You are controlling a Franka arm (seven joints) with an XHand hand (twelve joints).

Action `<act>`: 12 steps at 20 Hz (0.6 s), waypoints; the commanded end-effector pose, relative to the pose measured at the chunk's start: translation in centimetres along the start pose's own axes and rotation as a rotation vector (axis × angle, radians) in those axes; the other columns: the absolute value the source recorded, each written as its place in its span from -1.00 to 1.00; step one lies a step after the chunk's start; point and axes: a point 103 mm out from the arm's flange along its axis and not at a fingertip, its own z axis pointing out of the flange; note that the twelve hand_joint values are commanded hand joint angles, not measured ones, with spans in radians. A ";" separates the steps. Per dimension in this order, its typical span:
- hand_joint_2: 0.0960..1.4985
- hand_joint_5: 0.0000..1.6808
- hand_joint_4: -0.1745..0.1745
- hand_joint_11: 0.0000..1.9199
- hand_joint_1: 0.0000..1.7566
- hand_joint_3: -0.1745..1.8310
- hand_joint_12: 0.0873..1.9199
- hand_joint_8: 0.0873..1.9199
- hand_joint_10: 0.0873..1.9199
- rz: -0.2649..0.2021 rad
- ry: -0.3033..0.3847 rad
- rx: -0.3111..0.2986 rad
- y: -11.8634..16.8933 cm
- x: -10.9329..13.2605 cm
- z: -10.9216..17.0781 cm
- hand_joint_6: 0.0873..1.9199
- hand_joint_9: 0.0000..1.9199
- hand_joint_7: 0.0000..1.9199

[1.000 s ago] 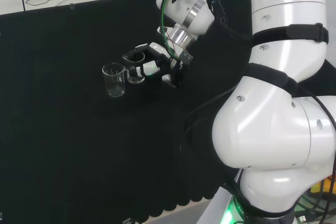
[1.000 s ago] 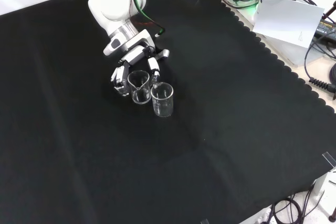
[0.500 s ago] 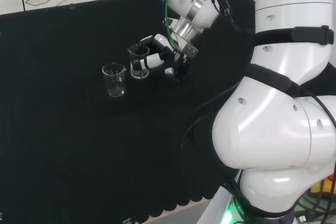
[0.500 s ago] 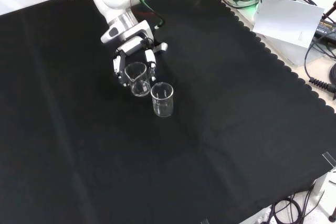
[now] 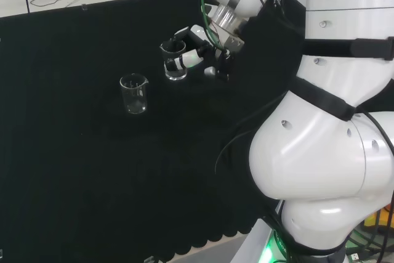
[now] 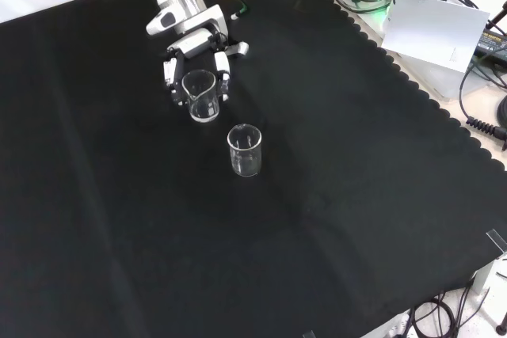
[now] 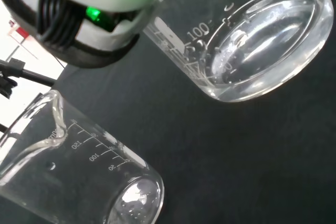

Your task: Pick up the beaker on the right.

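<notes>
— Where is the small clear glass beaker that the task is after?

— It sits in the black and white robot hand, upright, its base clear of the black cloth. In the head view it hangs above the cloth to the left of the big white arm links, with the spout at its rim turned away from the palm.

— And the hand itself — closed or spread?

— Clamped on that beaker. In the front view the hand comes down from the top and its fingers curl round both sides of the glass wall of the beaker, white segments showing to the left and right of it.

— Is anything in the beaker?

— The wrist view shows its round base close up, with printed graduation marks and small droplets or bubbles on the glass. Whether it holds liquid I cannot tell.

— What else stands on the cloth?

— A second clear glass beaker, upright and alone, well apart from the hand. In the head view it is to the left of and below the held one; in the front view this second beaker stands nearer the camera and a little to the right. The wrist view catches it too, with its pouring spout and scale marks.
</notes>
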 end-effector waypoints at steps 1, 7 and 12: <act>-0.09 0.57 1.00 0.16 0.28 -0.35 -0.13 -0.91 -0.96 -0.001 -0.081 0.042 -2.0 0.6 -2.0 -0.53 0.61 0.66; -0.09 0.57 1.00 0.16 0.28 -0.35 -0.12 -0.91 -0.97 -0.028 -0.154 0.108 -3.1 2.7 -2.6 -0.53 0.61 0.66; -0.09 0.57 1.00 0.15 0.28 -0.34 -0.12 -0.92 -0.97 -0.039 -0.208 0.168 -3.4 4.3 -2.6 -0.52 0.61 0.66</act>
